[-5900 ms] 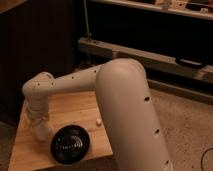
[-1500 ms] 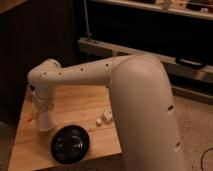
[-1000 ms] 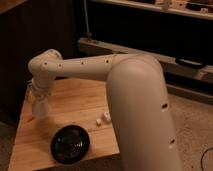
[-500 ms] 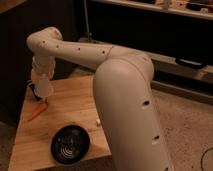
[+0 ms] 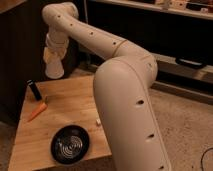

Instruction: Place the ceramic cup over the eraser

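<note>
Camera view gives you the white gripper off the surface, hanging in the air above its far-left part. Your gripper is shut and empty at the end of the arm, which arches up from the near right and bends down to it. The eraser sits at the far-left corner, tilted, below and to the left of the gripper and not touching it. Just nearer you lies an orange carrot-like stick, along the left edge. You have a black ridged bowl by the near edge and a small white bit beside the arm.
</note>
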`<state>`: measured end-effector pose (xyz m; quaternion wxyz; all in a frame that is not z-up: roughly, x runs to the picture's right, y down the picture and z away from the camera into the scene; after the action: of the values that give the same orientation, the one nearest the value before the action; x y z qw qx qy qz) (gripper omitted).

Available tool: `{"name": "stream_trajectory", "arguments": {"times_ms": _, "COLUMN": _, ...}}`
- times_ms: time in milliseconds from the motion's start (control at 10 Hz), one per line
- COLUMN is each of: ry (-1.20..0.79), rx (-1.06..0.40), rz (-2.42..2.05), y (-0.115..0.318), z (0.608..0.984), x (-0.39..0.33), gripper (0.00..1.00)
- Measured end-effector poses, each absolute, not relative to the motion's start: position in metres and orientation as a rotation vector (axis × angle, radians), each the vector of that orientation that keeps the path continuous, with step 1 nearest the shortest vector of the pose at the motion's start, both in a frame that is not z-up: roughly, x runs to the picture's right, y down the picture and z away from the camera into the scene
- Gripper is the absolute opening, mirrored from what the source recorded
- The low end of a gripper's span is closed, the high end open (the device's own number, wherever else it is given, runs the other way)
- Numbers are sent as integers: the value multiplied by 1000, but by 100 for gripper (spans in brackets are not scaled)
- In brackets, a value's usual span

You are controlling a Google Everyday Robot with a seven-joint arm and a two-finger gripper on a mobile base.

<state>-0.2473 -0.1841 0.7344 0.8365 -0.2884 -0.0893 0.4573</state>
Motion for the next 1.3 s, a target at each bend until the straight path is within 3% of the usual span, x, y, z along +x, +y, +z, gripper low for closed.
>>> {"name": "stream_trajectory", "arguments": {"times_ms": 400, "ry": -225, "rx": -658, "rz": 880, "y": -194, "z": 750, "x": -270, "gripper": 0}}
{"name": "stream_trajectory", "arguments": {"times_ms": 1300, "ry": -286, "rx": -682, "rz": 760, "y": -186, "z": 736, "x": -334, "gripper": 0}}
